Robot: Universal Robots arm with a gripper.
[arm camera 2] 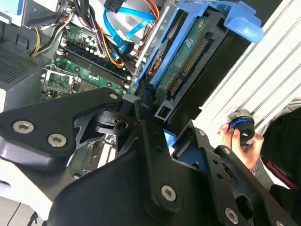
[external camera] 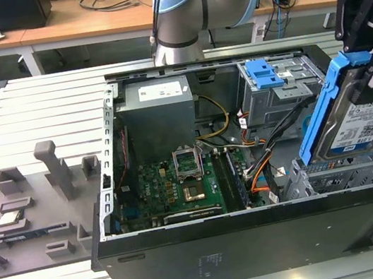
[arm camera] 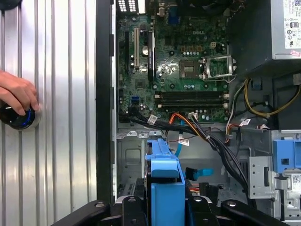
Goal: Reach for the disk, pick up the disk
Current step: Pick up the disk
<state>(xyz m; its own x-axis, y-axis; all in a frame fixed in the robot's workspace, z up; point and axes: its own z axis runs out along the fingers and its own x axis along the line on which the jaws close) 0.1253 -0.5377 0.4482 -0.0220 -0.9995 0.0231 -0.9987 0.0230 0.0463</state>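
The disk [external camera: 364, 121] is a silver hard drive with a white-and-blue label and a blue plastic side rail [external camera: 320, 114]. It hangs tilted above the drive cage [external camera: 342, 172] at the exterior view's right end of the open computer case. My black gripper [external camera: 368, 77] is shut on the disk's upper end. In the second wrist view the disk's [arm camera 2: 187, 55] green circuit-board side and blue frame show beyond my gripper [arm camera 2: 149, 104]. In the first wrist view the blue rail [arm camera: 164, 182] sits between my fingers [arm camera: 130, 205].
The open case [external camera: 260, 238] holds a motherboard [external camera: 172, 185], a power supply [external camera: 157, 112], a blue-latched bay [external camera: 265, 72] and loose cables [external camera: 262, 162]. A grey fixture plate [external camera: 34, 215] lies on the slatted table. A person's hand [arm camera: 18, 94] rests on a round blue-ringed knob [arm camera: 19, 117].
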